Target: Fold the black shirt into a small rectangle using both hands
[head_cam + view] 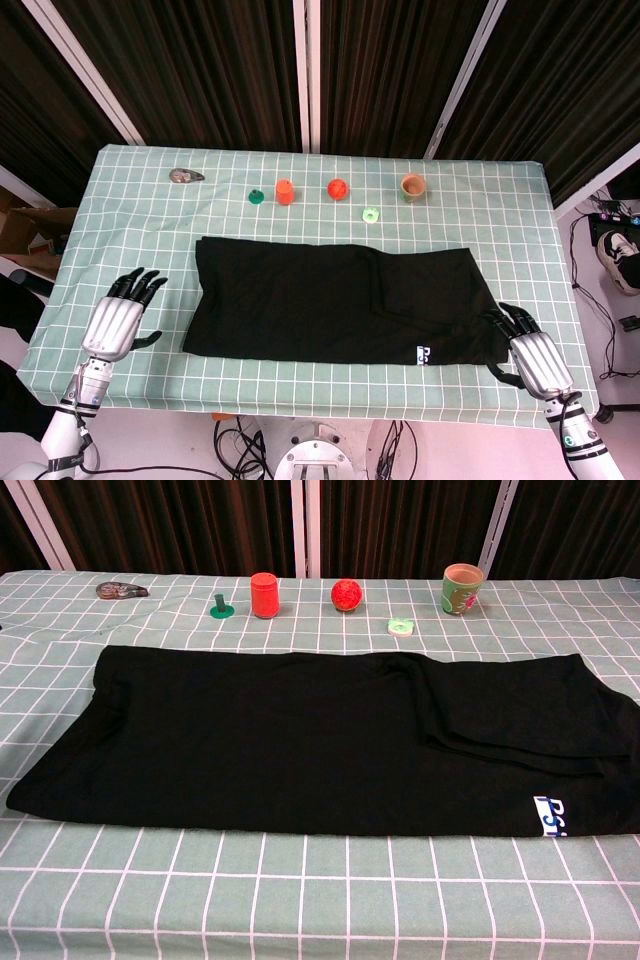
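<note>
The black cotton shirt is laid as a long band on the checked counter; crosswise folds are left. The left hand is held open and empty beside it, the right hand spread at its corner, grasp unclear

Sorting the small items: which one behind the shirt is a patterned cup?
The green-patterned cup, farthest right in the row; the orange-red cup is plain.
</note>
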{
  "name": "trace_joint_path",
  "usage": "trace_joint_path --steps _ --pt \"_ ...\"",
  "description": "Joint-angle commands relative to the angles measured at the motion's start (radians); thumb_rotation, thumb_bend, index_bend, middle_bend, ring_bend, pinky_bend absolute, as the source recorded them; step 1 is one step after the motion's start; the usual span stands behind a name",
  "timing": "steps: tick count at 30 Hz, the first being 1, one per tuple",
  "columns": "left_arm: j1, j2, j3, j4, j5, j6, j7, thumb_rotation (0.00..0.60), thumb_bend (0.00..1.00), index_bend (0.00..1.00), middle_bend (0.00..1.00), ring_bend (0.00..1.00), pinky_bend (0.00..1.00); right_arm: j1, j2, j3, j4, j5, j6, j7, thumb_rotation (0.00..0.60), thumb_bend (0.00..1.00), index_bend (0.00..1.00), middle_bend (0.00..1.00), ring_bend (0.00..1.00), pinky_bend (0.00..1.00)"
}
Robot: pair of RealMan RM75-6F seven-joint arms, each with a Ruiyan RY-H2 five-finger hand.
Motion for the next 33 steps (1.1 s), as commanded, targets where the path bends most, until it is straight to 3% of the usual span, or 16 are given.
trace_joint_path --steps 1,8,14,24,33 --pt "-0.006 -0.008 -0.001 0.008 -0.008 -0.015 0.005 0.6 0.09 0.19 0.13 0.08 0.18 0.002 -0.002 0.0 0.003 0.003 -0.003 0.002 0.6 0.33 0.24 0.21 0.06 0.15" --pt "-0.052 -0.047 -0.01 0.08 0.002 -0.073 -0.017 0.6 0.09 0.2 0.13 0.09 0.18 -0.001 0.0 -0.007 0.006 -0.003 0.001 0.001 0.6 0.33 0.24 0.21 0.06 0.15" --pt "-0.146 -0.145 -0.019 0.278 0.084 -0.12 -0.097 0.6 0.09 0.21 0.14 0.09 0.18 -0.021 0.003 -0.016 0.005 0.004 0.022 -0.001 0.6 0.33 0.24 0.21 0.06 0.15" --pt "-0.265 -0.307 0.03 0.612 0.216 -0.125 -0.273 0.6 0.09 0.24 0.14 0.08 0.18 -0.049 0.004 -0.019 -0.008 0.035 0.028 -0.024 0.6 0.33 0.24 0.21 0.06 0.15" --pt "-0.29 -0.365 0.061 0.729 0.237 -0.101 -0.339 0.6 0.09 0.27 0.14 0.08 0.18 -0.054 -0.001 -0.016 -0.018 0.045 0.021 -0.04 0.6 0.33 0.24 0.21 0.06 0.15"
